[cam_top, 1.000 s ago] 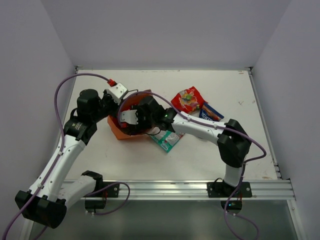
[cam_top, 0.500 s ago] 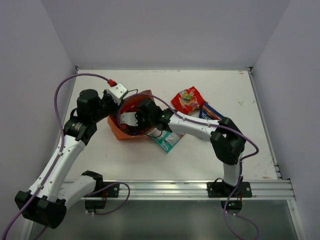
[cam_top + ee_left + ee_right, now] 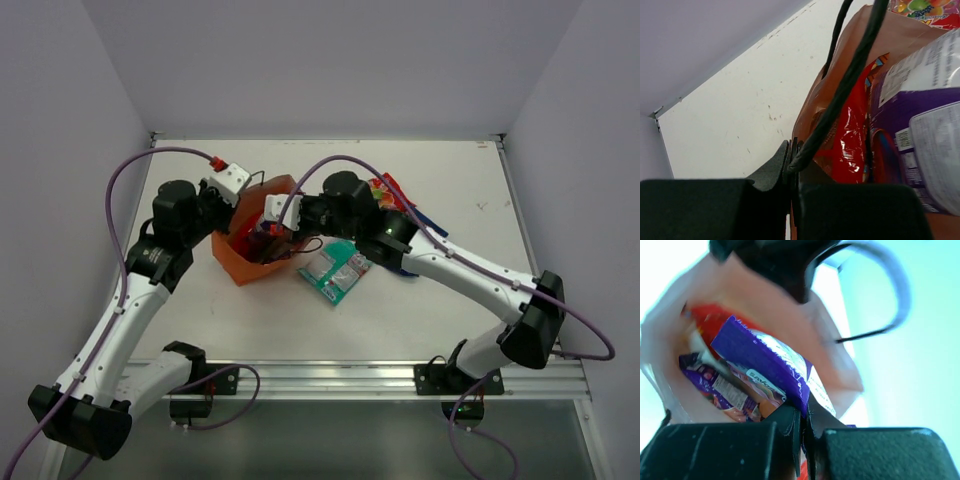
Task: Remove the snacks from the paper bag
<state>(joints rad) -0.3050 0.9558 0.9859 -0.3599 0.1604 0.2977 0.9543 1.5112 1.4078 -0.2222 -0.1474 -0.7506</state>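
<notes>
Step in hand: pulling one snack out. Right gripper point(image 3: 803, 416) is clamped on the lower corner of a purple packet point(image 3: 762, 357), which sits at the bag point(image 3: 245, 262) mouth, mostly not yet clear of it. Left gripper point(image 3: 791, 157) is pinched shut on the bag rim where the handle point(image 3: 845, 90) meets it, holding the mouth open.

To do it well: draw the packet straight out through the opening and away from the handle loop. The left grip should stay firm so the bag doesn't lift along. The pinch is only on a corner and the foil looks slick, so a slow pull seems safer than a jerk.

Bag contents: a red packet point(image 3: 850, 145) against the wall and a second purple packet point(image 3: 715, 382) lower down; more may be hidden. Out on the table point(image 3: 450, 170): a teal packet point(image 3: 335, 272) just beside the bag and a candy packet point(image 3: 920, 7) beyond it.
</notes>
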